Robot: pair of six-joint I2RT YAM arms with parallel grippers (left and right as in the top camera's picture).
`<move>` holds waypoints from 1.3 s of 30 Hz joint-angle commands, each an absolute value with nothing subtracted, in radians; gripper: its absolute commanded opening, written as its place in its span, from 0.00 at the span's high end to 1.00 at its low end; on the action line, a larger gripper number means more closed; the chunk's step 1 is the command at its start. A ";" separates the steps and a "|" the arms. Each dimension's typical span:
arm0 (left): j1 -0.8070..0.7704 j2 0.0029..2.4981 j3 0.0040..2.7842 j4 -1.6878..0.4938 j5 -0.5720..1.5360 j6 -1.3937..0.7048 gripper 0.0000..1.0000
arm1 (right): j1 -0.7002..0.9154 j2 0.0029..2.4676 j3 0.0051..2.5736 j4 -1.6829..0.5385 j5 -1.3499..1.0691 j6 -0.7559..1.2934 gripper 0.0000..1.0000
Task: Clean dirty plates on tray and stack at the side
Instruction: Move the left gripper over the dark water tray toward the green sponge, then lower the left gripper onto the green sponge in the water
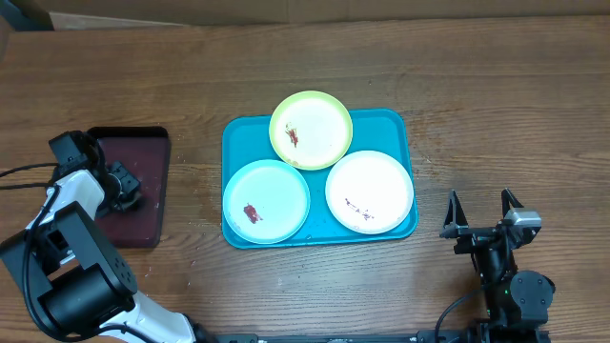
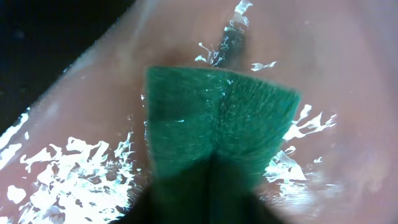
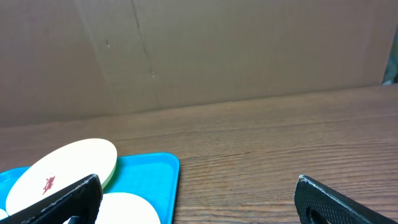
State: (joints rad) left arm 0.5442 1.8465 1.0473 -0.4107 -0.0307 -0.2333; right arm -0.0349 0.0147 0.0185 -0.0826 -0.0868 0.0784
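The turquoise tray (image 1: 385, 130) lies mid-table with three plates on it. The yellow-green plate (image 1: 311, 129) is at the back, the mint-blue plate (image 1: 267, 200) front left and the white plate (image 1: 370, 191) front right; each has small red-brown smears. My left gripper (image 1: 129, 187) is over the black tray and is shut on a green sponge (image 2: 217, 112), which presses on the wet maroon surface. In the left wrist view its fingers (image 2: 211, 190) are dark behind the sponge. My right gripper (image 1: 481, 215) is open and empty, right of the turquoise tray. Its wrist view shows open fingers (image 3: 199, 202), the yellow-green plate (image 3: 68, 165), the white plate (image 3: 127, 210) and the tray corner (image 3: 152, 177).
The smaller black tray with a maroon inside (image 1: 143, 152) sits at the left; its surface (image 2: 323, 56) is wet and glinting. A cardboard wall (image 3: 199, 50) stands behind the table. Bare wood (image 1: 496, 114) lies right of the turquoise tray.
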 commanded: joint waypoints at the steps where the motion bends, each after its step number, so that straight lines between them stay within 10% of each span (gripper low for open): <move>1: 0.550 1.876 1.050 -0.418 -0.032 -0.232 0.00 | -0.041 0.003 0.008 -0.078 -0.080 0.078 0.00; 13: 0.551 1.877 1.050 -0.315 -0.046 -0.213 0.00 | -0.041 0.003 0.008 -0.078 -0.080 0.078 0.00; 17: 0.550 1.877 1.050 -0.290 -0.058 -0.213 0.32 | -0.041 0.003 0.008 -0.078 -0.080 0.078 0.00; 20: 0.550 1.877 1.050 -0.289 -0.055 -0.214 0.95 | -0.041 0.003 0.008 -0.078 -0.080 0.078 0.00; 24: 0.550 1.877 1.050 -0.299 -0.056 -0.214 0.92 | -0.041 0.003 0.008 -0.078 -0.080 0.078 0.00; 26: 0.550 1.877 1.050 -0.311 -0.056 -0.214 0.24 | -0.041 0.003 0.008 -0.078 -0.080 0.078 0.00; 28: 0.550 1.877 1.050 -0.335 -0.054 -0.215 0.00 | -0.041 0.003 0.008 -0.078 -0.080 0.078 0.00; 36: 0.550 1.877 1.050 -0.503 0.013 -0.217 0.02 | -0.041 0.003 0.008 -0.078 -0.080 0.078 0.00; 39: 0.550 1.877 1.050 -0.535 0.017 -0.217 0.58 | -0.041 0.003 0.008 -0.078 -0.080 0.078 0.00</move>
State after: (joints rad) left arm 0.5442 1.8557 1.0718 -0.5022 -0.0479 -0.2108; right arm -0.0349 0.0147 0.0185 -0.0822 -0.0864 0.0780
